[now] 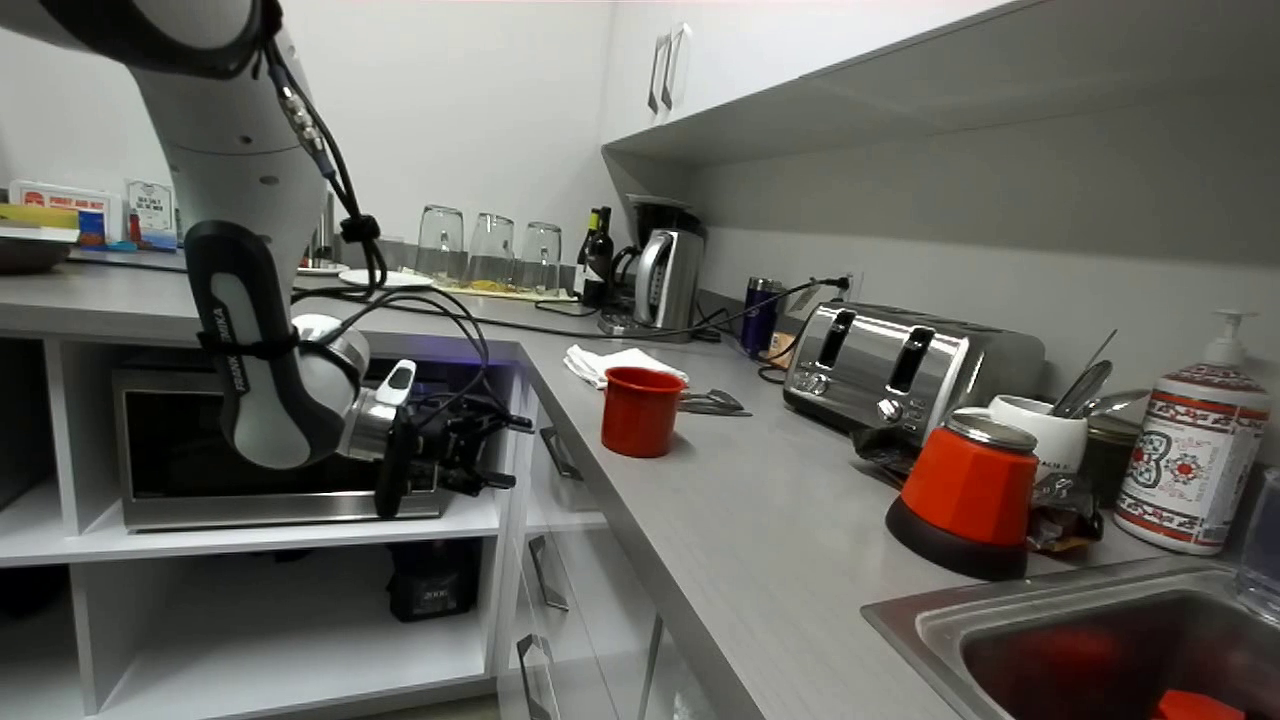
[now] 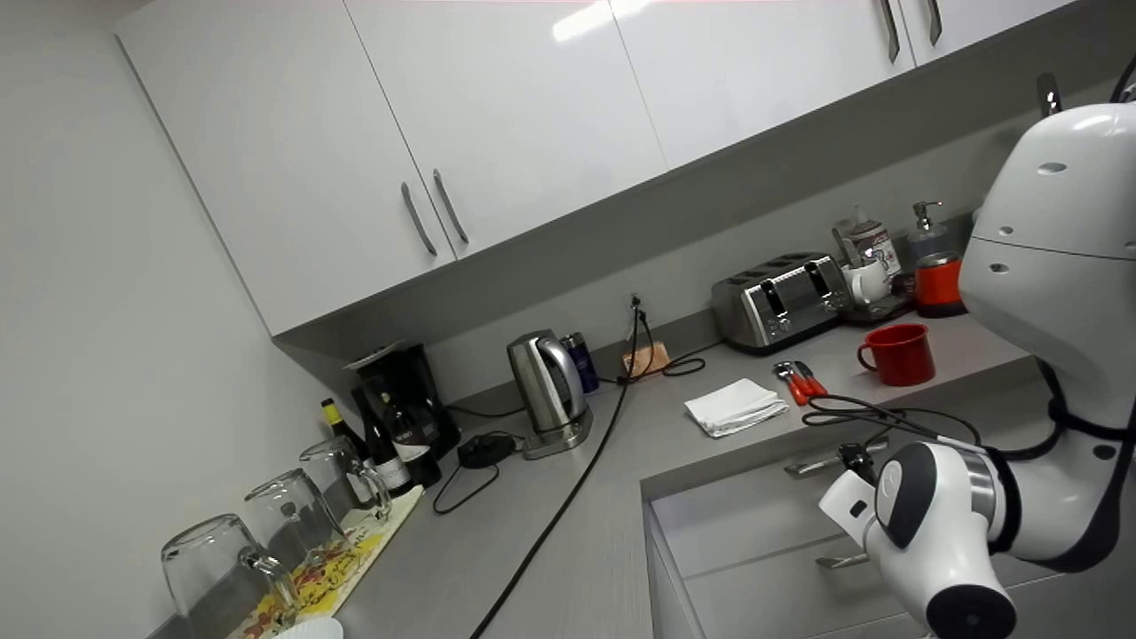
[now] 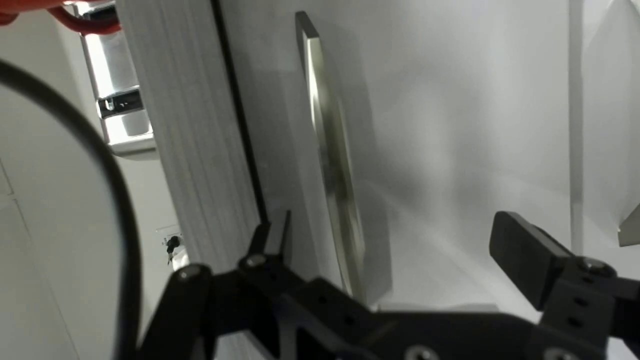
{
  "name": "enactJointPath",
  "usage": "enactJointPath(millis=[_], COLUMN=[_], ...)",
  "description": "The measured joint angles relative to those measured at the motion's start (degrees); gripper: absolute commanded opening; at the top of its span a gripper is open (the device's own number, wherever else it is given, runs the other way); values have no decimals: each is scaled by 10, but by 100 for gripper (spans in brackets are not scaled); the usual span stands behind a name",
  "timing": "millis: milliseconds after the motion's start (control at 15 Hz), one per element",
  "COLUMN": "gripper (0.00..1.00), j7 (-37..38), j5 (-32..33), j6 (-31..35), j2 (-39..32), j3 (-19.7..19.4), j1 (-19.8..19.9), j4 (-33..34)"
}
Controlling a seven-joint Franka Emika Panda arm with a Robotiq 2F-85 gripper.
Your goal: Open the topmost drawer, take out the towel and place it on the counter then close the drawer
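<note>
Hanging right in front of the topmost drawer (image 3: pixel 440 140), the gripper (image 3: pixel 392 220) has its black fingers (image 3: pixel 532 260) spread wide apart. Drawer's shut, and in the wrist view its silver bar handle (image 3: pixel 332 165) shows up in the gap between those fingers, closer to the one next to the grey counter (image 3: pixel 192 130). Honestly can't tell if anything's touching. Counter runs above the gripper, and up there you've got a red mug (image 2: pixel 901 357), some red-handled tools (image 2: pixel 794 388) and a folded white cloth (image 2: pixel 732 408). Stainless toaster (image 2: pixel 781 306) sits farther back from the gripper. Below the gripper there's a lower drawer (image 2: pixel 772 590), shut too.
</note>
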State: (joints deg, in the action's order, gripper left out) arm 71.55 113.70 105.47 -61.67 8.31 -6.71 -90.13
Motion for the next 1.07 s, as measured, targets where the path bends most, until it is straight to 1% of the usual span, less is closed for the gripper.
enactJointPath(millis=[333, 800, 867, 933, 1067], gripper=[100, 100, 91, 72, 58], j7=[-1, -15, -17, -19, -24], j5=[-12, -39, -43, -47, -56], j6=[-10, -14, -14, -15, -16], j2=[-37, -71, -74, -78, -84], j3=[-8, -18, -19, -21, -25], j1=[0, -1, -1, -1, -1], j4=[54, 117, 124, 132, 145])
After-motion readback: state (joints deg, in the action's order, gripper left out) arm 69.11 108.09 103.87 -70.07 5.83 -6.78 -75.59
